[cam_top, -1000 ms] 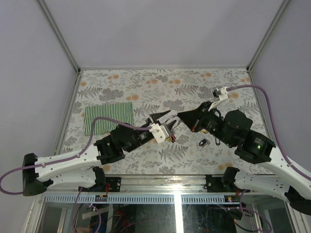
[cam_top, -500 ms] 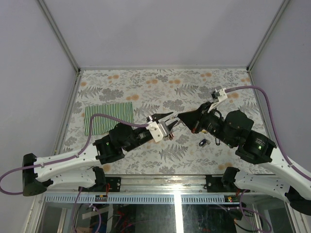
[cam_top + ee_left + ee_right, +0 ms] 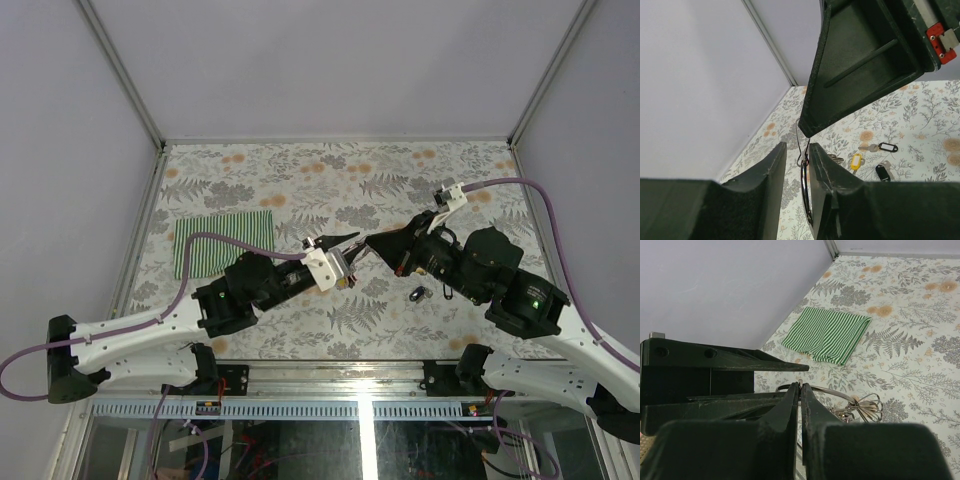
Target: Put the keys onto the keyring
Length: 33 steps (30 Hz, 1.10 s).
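Note:
My right gripper (image 3: 800,384) is shut on the thin silver wire of the keyring (image 3: 842,394), held above the table. In the left wrist view the keyring (image 3: 804,186) hangs edge-on from the right gripper's tip (image 3: 807,131). It hangs between my left gripper's (image 3: 796,146) jaws, against the right-hand finger. Those jaws stand apart, wider than the wire. In the top view both grippers, left (image 3: 348,252) and right (image 3: 370,240), meet at mid-table. Keys lie on the table: one with a black-rimmed tag (image 3: 880,147), one with a yellow tag (image 3: 856,161), one with a black head (image 3: 883,172). One dark key also shows in the top view (image 3: 419,293).
A folded green-and-white striped cloth (image 3: 224,243) lies at the left of the floral table; it also shows in the right wrist view (image 3: 827,334). Grey walls with metal posts close in the table on three sides.
My left gripper has shifted slightly towards the far side, closer to the right gripper's tip. The right gripper has hardly moved and keeps its hold.

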### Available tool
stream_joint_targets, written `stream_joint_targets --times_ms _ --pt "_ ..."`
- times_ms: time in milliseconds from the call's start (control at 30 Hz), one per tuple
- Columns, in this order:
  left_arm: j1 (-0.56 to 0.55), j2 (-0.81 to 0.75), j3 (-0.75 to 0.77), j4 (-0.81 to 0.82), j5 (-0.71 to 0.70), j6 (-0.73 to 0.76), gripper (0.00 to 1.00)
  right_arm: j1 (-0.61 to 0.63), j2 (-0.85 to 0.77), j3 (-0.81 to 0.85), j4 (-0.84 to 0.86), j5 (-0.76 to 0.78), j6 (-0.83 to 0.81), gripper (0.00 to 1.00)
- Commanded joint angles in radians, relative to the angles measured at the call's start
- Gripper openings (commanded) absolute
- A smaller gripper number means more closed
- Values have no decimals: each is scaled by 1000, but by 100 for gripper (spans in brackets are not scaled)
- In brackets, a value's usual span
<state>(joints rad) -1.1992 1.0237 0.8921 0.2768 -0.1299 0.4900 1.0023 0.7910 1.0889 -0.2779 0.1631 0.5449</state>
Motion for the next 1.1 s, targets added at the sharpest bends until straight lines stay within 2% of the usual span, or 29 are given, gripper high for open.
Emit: stream_joint_targets --times_ms 0,167,367,433,467,500,600,700,900,1067 --pt "-5 8 41 29 4 -10 24 1 -19 9 72 -14 -17 0" --pt "-5 5 41 29 1 -5 19 2 -18 10 70 -17 -17 0" --pt "-4 -12 17 54 31 20 1 1 -14 7 75 -23 -20 0" --pt "-5 -26 3 77 35 22 0 1 -17 5 78 -27 -23 0" --pt "-4 -30 -1 88 34 23 0 1 -21 3 81 -28 -26 1" --pt "-5 -34 -6 93 31 26 0 1 -26 -1 87 -28 -28 7" --pt "-5 -39 -13 94 13 32 0 1 -51 -24 119 -22 -37 33" --pt "-5 -39 -20 92 3 46 0 2 -83 -45 138 8 -42 44" --pt "-4 -29 -15 72 -21 93 0 1 -127 -64 125 85 -42 47" --pt "-4 -15 -3 33 -76 148 0 2 -142 -65 52 147 -36 47"
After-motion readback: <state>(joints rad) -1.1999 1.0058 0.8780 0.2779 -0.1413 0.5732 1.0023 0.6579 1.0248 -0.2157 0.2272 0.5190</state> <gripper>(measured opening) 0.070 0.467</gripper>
